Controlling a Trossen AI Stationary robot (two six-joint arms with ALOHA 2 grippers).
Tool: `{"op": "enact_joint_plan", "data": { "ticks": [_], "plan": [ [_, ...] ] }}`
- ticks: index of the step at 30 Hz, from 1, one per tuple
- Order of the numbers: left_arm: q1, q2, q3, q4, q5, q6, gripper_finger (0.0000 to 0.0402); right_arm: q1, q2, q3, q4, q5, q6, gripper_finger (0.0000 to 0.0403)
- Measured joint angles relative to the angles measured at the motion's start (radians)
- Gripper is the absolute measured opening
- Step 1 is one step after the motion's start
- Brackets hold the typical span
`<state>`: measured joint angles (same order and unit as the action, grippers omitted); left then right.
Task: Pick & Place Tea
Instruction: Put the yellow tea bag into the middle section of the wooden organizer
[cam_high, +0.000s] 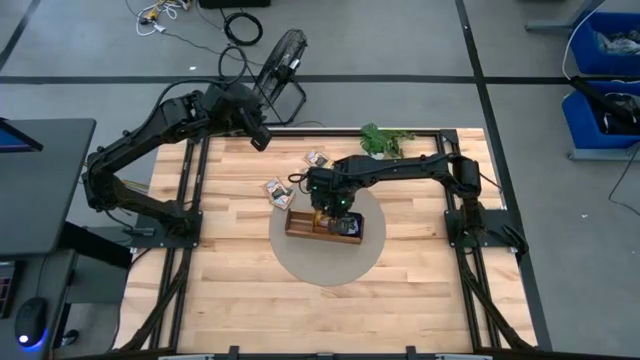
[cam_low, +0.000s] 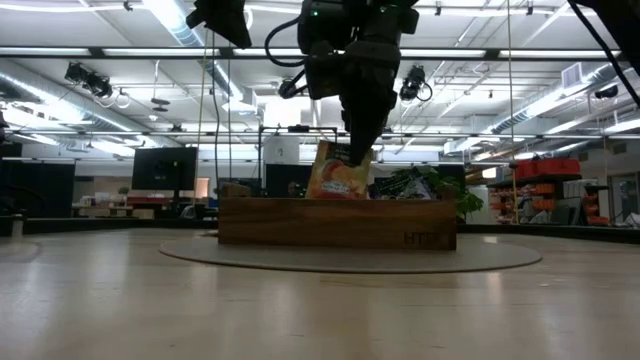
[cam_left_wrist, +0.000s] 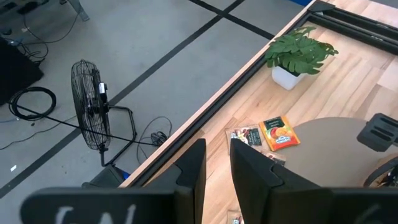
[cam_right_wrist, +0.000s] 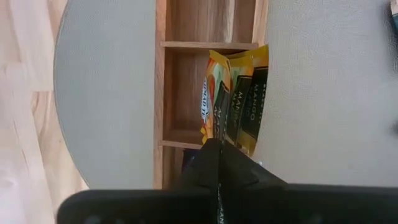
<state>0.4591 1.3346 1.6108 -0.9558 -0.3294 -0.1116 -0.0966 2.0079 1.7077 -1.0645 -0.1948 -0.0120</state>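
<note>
At frame centre, the right tool (cam_high: 322, 209) is gripping an orange tea packet (cam_low: 337, 175) over the tray's (cam_low: 336, 224) middle compartment; released crooked, it risks catching the divider. The left tool (cam_high: 259, 139) is waiting upper left, slightly parted, empty.

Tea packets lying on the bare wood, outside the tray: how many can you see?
4: an orange packet and a paler one side by side near the plant; two more close together just off the tray's left end. Overlap may hide others.
</note>
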Motion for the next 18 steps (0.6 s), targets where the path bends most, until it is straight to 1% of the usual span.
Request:
{"op": "enact_joint_plan", "data": {
  "ticks": [7,13,18],
  "plan": [
    [0.0,0.0,0.0,0.0,0.0,0.0,0.0078,0.001,0.009,0.0,0.033,-0.009,-0.008,0.0],
    [0.0,0.0,0.0,0.0,0.0,-0.004,0.0078,0.001,0.044,-0.002,0.022,-0.006,-0.01,0.0],
    [0.0,0.0,0.0,0.0,0.0,-0.004,0.0078,0.001,0.047,-0.002,0.025,0.003,-0.007,0.0]
  ]
}}
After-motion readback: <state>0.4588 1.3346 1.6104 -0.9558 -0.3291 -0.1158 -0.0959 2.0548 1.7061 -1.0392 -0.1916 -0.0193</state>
